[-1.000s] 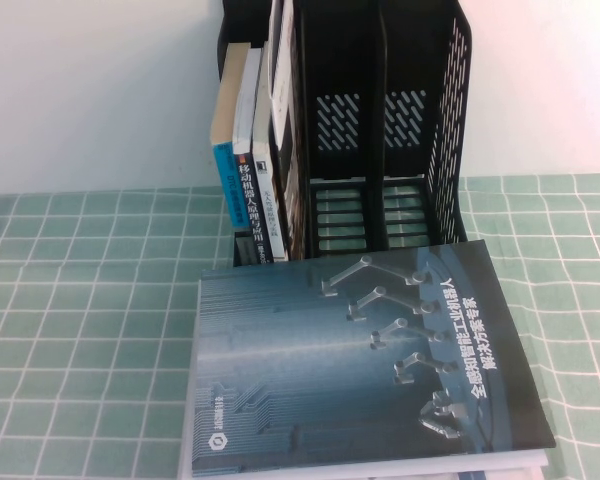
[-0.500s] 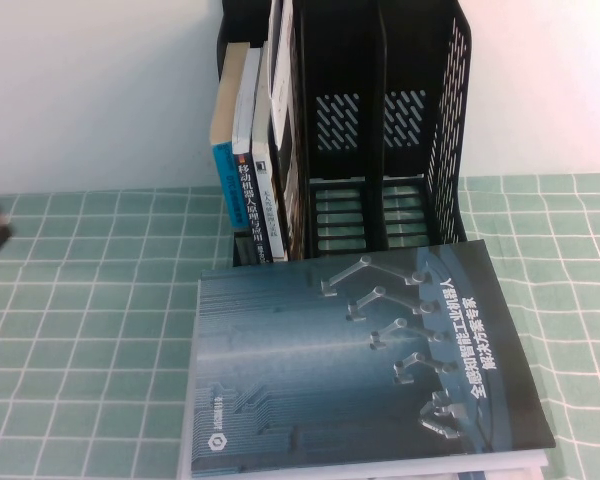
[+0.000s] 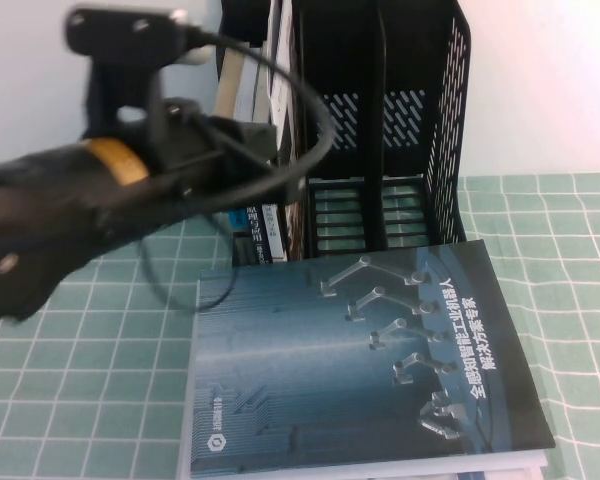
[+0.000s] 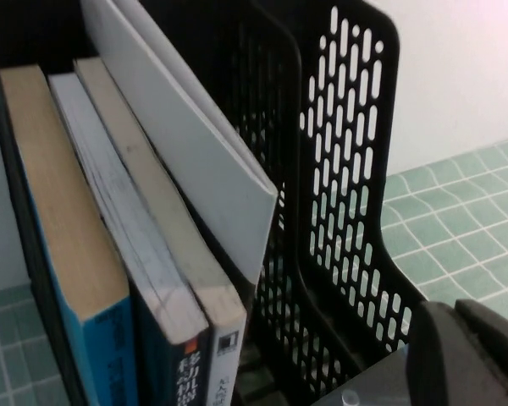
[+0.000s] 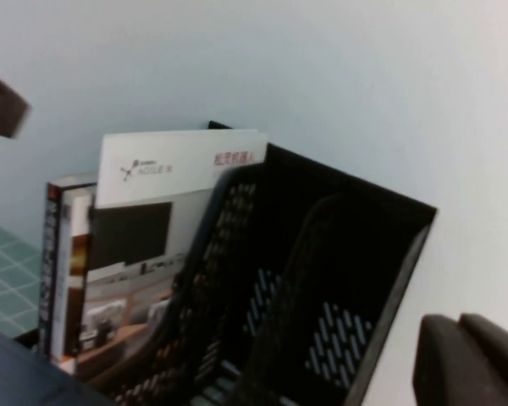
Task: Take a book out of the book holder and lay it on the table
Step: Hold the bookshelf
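The book (image 5: 165,211), a thin white-and-grey paperback with a red title and a logo along its top edge, stands upright in the leftmost compartment of the book holder (image 3: 420,140), leaning a little against the divider on its right, with three thicker books (image 4: 127,271) packed beside it on its left. The book holder sits at the far edge of the counter (image 3: 70,330), against the pale wall, and its middle and right compartments show only their slotted backs and floors. The left arm reaches in from the left, crossing in front of the thick books, with a black cable looping from it; the left pincer (image 4: 466,355) is just in front of the holder's leftmost compartment, only a dark edge of it shows in the left wrist view, and it is clenched with nothing in it. The right pincer (image 5: 470,359) appears only as a dark corner in the right wrist view, off to the holder's right, and it is clenched on nothing too. A large dark blue book (image 3: 360,360) with silver robot arms lies flat on the counter just near of the holder.
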